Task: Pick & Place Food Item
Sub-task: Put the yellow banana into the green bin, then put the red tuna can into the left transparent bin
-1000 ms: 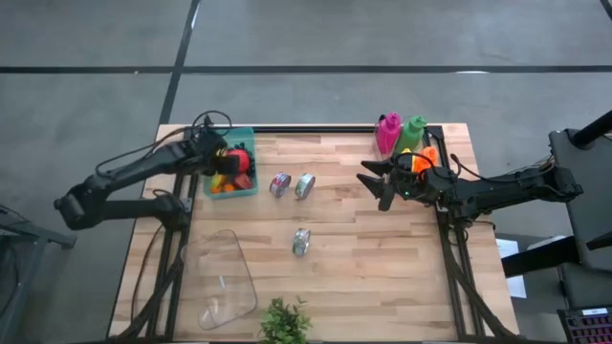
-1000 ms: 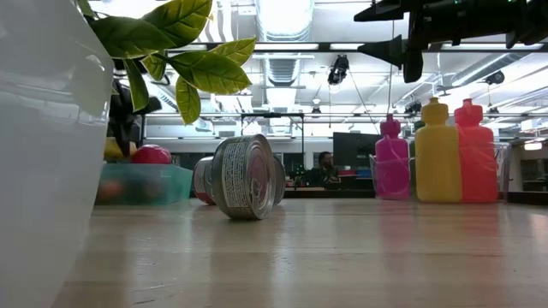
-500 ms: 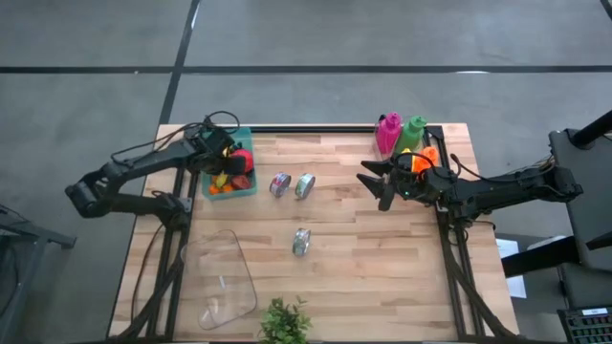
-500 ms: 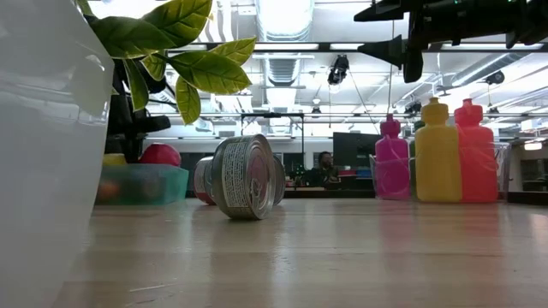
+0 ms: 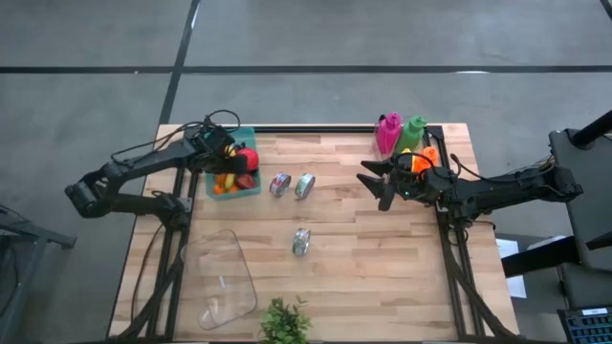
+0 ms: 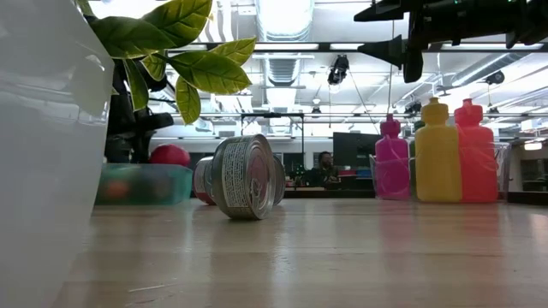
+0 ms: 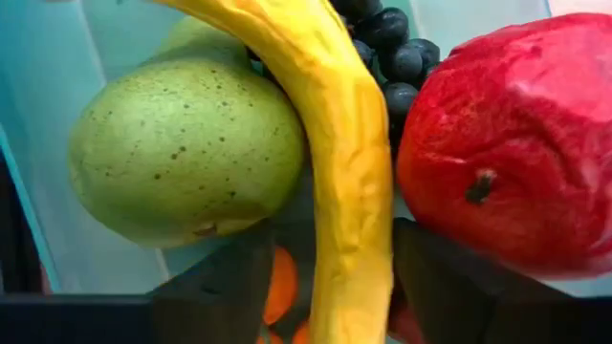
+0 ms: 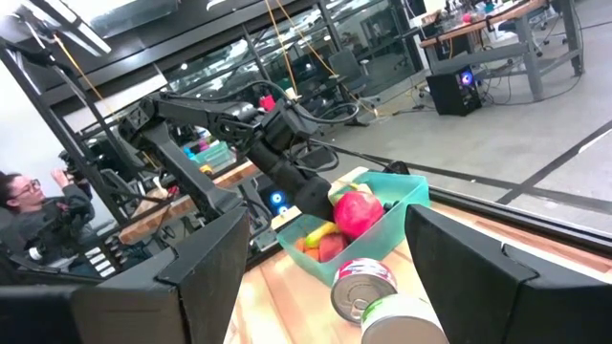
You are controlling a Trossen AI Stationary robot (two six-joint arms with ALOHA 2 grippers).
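Banana (image 7: 344, 162), yellow, lying in the teal bin (image 5: 239, 137) at the table's (image 5: 382, 248) far left corner, between a green pear (image 7: 186, 153) and a red fruit (image 7: 507, 143), with dark grapes (image 7: 387, 53) behind. Over the last second we see the left gripper (image 5: 222, 158) draw from the bin's middle toward its left rim, and the bin itself now sits slightly turned, its near end swung right; the red fruit sits a little further right in the low view. We judge this a release, not a lift: the left wrist view shows the dark fingers (image 7: 220, 287) spread either side of the banana's lower end, no longer pinching it. Right gripper (image 5: 375, 183), fingers spread and empty, unmoved above the table just in front of the bottles (image 5: 402, 134). Open room: broad bare wood centre and right; two cans (image 5: 292, 184) just beside the bin, a third can (image 5: 301, 242) mid-table, clear container (image 5: 225, 277) and plant (image 5: 285, 323) at the near edge. Bin walls crowd the fingers closely.
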